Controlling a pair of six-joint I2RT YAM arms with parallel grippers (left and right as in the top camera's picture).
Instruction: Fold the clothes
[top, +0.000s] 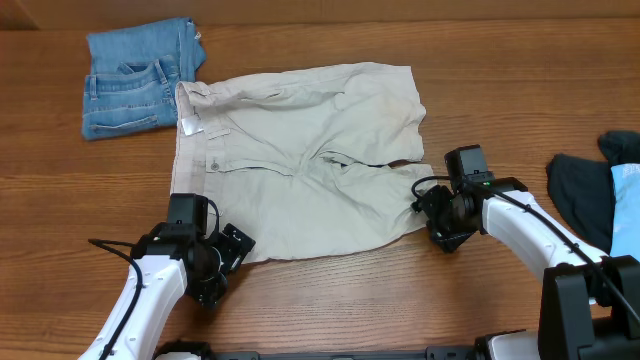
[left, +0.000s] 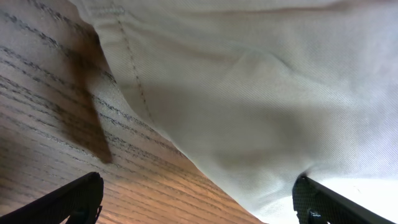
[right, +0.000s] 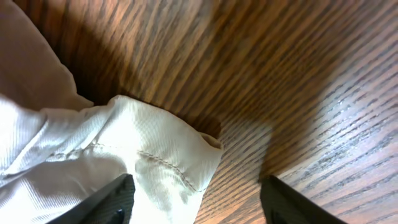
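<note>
The cream-beige shorts (top: 300, 160) lie spread flat on the wooden table, waistband at the left, legs toward the right. My left gripper (top: 222, 262) is open at the shorts' near left corner; in the left wrist view the fabric edge (left: 249, 112) lies between its fingers (left: 199, 202). My right gripper (top: 437, 215) is open at the shorts' near right hem corner; the right wrist view shows the stitched hem (right: 168, 155) between its fingers (right: 196, 202). Folded blue denim (top: 135, 75) lies at the far left. Dark and light-blue pieces (top: 600, 195) lie at the right edge.
The wooden table (top: 350, 300) runs along the front below the shorts. The denim touches the shorts' waistband corner. The dark garment sits just right of my right arm.
</note>
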